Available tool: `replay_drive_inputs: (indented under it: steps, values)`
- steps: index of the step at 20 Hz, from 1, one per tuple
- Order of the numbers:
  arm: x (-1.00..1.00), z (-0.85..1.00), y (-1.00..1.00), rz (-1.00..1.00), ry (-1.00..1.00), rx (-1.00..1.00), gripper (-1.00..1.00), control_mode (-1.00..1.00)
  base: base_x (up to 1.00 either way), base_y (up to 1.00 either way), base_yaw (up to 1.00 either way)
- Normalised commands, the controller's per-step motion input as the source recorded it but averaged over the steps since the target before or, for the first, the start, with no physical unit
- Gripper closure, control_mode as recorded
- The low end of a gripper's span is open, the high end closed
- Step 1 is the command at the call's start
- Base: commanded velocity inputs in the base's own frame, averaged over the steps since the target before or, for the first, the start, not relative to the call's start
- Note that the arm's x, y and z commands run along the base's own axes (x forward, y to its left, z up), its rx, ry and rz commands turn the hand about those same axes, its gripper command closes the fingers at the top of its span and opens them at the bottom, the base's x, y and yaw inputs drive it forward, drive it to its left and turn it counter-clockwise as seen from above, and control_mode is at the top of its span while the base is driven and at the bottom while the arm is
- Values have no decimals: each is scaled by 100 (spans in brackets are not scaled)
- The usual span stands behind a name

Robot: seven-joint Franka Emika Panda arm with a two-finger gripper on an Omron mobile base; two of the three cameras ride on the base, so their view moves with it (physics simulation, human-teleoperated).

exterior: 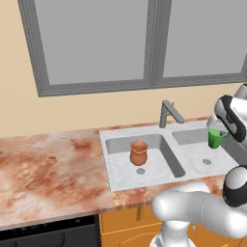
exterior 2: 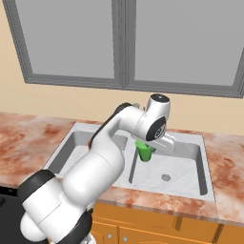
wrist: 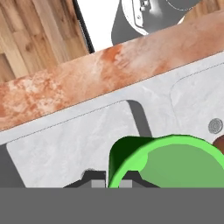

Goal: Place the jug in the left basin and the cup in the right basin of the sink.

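The work surface is a countertop (exterior: 53,169) of mottled reddish-brown and cream stone, running along a plain beige wall (exterior: 87,108). Above it sits a wide window (exterior: 144,43) with a grey frame, a central upright bar and flat grey panes. Below the counter edge are orange-brown cabinet fronts (exterior 2: 157,228), and a dark appliance front (exterior: 48,236) shows at the lower left of the left base view. The hand view takes in a wood-plank floor (wrist: 35,39).

Set into the counter is the sink (exterior: 107,159), light grey with a faint marbled finish, a flat rim and two rectangular basins parted by a narrow divider. An angular grey faucet (exterior: 169,113) rises from the back rim between the basins.

The jug (exterior: 138,153), terracotta brown, rounded with a narrower neck and flared rim, stands upright on the floor of the left basin (exterior: 118,169), just behind its round drain (exterior: 140,171).

The cup (exterior: 216,138), bright green, tapered and smooth, hangs above the right basin (exterior 2: 181,183), clear of its floor and back from its round drain (exterior 2: 166,177). It is tilted, with the rim leaning to one side. The gripper (exterior 2: 148,143) is closed on the cup's rim; in the hand view the dark fingertips (wrist: 94,179) sit at the edge of the cup's open mouth.

The arm's white upper link crosses in front of the left basin in the right base view, hiding much of it.
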Motion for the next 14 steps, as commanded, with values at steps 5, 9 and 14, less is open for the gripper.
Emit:
replay_drive_inputs:
  steps: [5, 9, 14]
  values:
    - [21, -20, -7, -13, 0, 0, 100, -100, 0, 0, 0]
    - [19, -25, -13, -7, 0, 0, 100, -100, 0, 0, 0]
    - [20, -25, -10, -3, 0, 0, 100, -100, 0, 0, 0]
